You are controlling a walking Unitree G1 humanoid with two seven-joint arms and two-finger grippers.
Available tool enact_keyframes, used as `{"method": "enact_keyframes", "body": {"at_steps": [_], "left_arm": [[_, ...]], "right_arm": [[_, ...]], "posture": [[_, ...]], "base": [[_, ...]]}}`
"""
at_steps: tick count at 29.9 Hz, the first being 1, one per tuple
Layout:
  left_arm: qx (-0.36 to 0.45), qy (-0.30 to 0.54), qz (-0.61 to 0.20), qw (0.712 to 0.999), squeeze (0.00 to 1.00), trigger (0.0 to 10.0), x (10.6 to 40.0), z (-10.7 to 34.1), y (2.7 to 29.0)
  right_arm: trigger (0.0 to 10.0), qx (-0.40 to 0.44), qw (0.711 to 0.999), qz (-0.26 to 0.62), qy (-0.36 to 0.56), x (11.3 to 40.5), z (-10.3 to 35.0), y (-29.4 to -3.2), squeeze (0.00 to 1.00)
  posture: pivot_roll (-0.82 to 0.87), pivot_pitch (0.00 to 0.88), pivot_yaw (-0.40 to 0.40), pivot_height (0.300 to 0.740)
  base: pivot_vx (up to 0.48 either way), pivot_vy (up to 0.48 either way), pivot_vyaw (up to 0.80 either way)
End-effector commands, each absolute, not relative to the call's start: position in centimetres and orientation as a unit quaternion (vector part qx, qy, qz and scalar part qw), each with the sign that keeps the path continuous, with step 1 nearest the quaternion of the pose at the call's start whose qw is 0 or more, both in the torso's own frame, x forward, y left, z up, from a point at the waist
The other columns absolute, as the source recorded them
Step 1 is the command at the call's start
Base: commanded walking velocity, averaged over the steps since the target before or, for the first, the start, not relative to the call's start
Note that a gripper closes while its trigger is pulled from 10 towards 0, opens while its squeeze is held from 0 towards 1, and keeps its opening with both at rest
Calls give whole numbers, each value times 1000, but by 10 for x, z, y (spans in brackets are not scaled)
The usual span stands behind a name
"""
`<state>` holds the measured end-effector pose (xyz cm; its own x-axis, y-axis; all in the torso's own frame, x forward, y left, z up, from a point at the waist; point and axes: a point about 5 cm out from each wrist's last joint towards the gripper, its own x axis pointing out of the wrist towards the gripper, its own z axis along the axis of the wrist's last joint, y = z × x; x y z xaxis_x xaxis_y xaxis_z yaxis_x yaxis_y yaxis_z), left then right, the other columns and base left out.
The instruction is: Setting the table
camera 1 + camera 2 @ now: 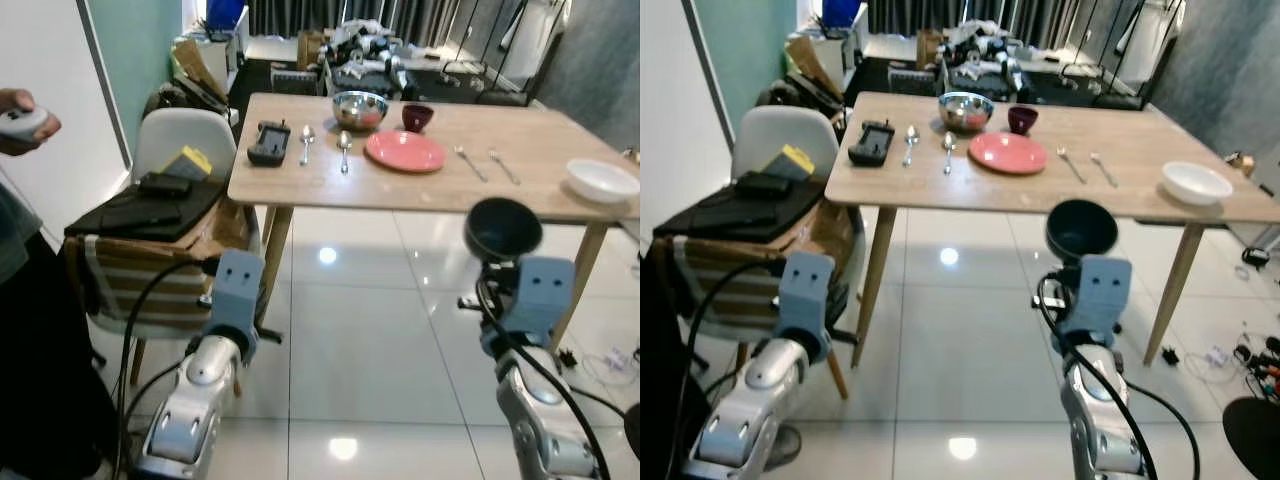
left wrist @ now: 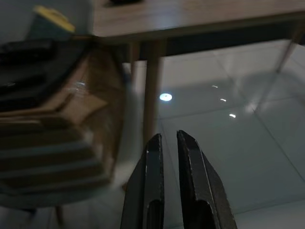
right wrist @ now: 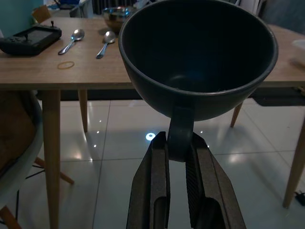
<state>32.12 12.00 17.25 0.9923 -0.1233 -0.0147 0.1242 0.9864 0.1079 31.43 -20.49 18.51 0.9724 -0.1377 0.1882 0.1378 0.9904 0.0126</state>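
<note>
My right gripper (image 3: 177, 143) is shut on the stem-like handle of a dark bowl (image 3: 198, 57), holding it upright above the floor, short of the wooden table (image 1: 530, 195). That dark bowl (image 1: 503, 228) hangs just before the table's near edge. On the table lie a pink plate (image 1: 404, 151), a steel bowl (image 1: 359, 109), a small dark red bowl (image 1: 417, 117), two spoons (image 1: 307, 143), two forks (image 1: 470, 163) and a white bowl (image 1: 601, 180) at the right end. My left gripper (image 2: 167, 138) is shut on nothing, high over the floor near the table's left leg.
A black device (image 1: 269, 142) lies at the table's left end. A white chair (image 1: 180, 135) piled with dark things and a box stands to the left. A person's hand with a controller (image 1: 20, 122) is at the far left. Glossy tiled floor (image 1: 350, 330) lies ahead.
</note>
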Motion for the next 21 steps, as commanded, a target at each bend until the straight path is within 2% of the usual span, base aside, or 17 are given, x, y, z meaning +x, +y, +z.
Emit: {"method": "enact_keyframes", "body": {"at_steps": [1, 21], "left_arm": [[54, 10, -69, 996, 0, 10000, 319, 168, 115], [57, 6, -67, 996, 0, 10000, 321, 170, 117]], "right_arm": [[10000, -3, 992, -81, -93, 312, 183, -211, 0], [10000, -4, 994, -68, -90, 314, 182, -209, 0]], "posture": [[65, 74, 24, 740], [71, 72, 27, 740]], "base": [[465, 0, 0], [465, 0, 0]]}}
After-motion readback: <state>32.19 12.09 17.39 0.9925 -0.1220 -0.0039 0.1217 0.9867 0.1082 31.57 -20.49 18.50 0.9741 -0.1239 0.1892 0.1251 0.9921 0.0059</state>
